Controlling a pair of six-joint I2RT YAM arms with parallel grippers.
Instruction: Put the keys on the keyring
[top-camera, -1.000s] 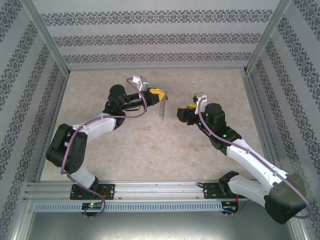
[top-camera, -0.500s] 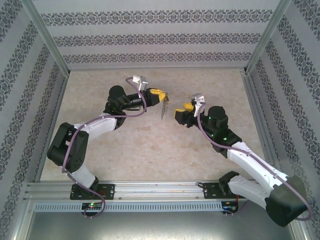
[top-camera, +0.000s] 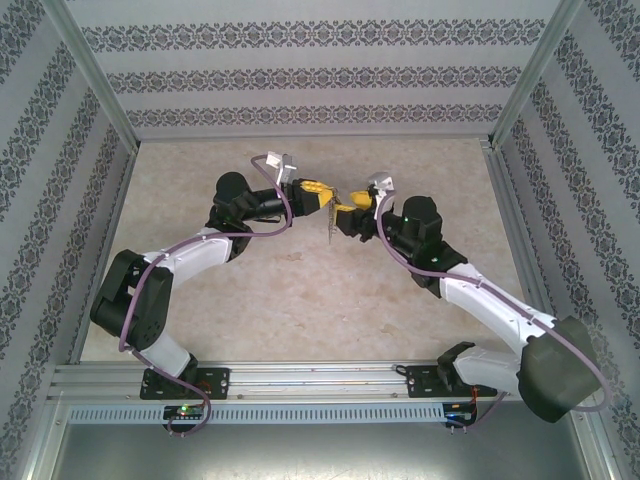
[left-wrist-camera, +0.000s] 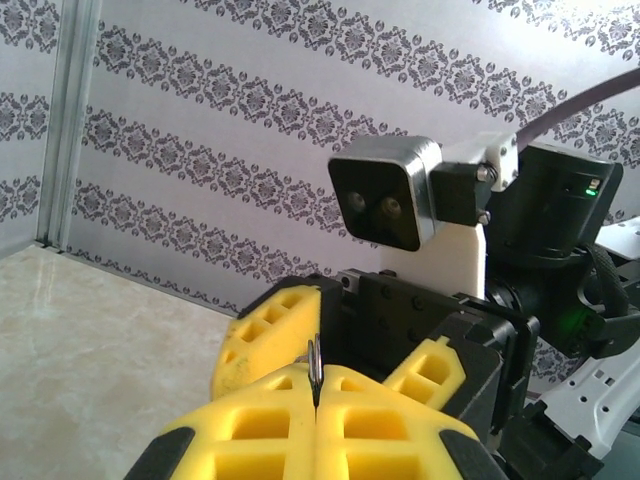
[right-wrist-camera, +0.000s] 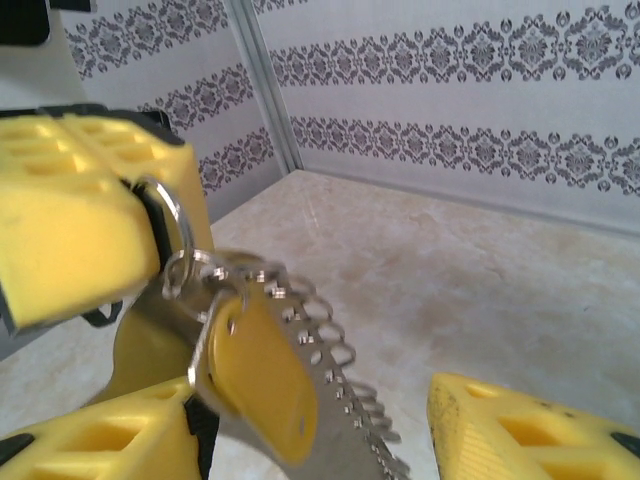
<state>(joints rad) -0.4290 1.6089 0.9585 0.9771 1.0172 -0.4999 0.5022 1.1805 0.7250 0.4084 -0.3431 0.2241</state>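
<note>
The threading step seemed in hand. Nearest, the right gripper (right-wrist-camera: 320, 440) stood half-spread, pinching nothing, and the one yellow-headed key (right-wrist-camera: 255, 385) lay beside its 7 o'clock finger. Whether the key was threaded, I could not tell. At the key's 10 o'clock, the left gripper (right-wrist-camera: 145, 225) was clamped on the one chain-fringed keyring (right-wrist-camera: 175, 240). The next move probably called for fine alignment.

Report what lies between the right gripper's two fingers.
In the right wrist view, the yellow-headed key and the chain fringe of the keyring hang between the fingers of the right gripper.
</note>
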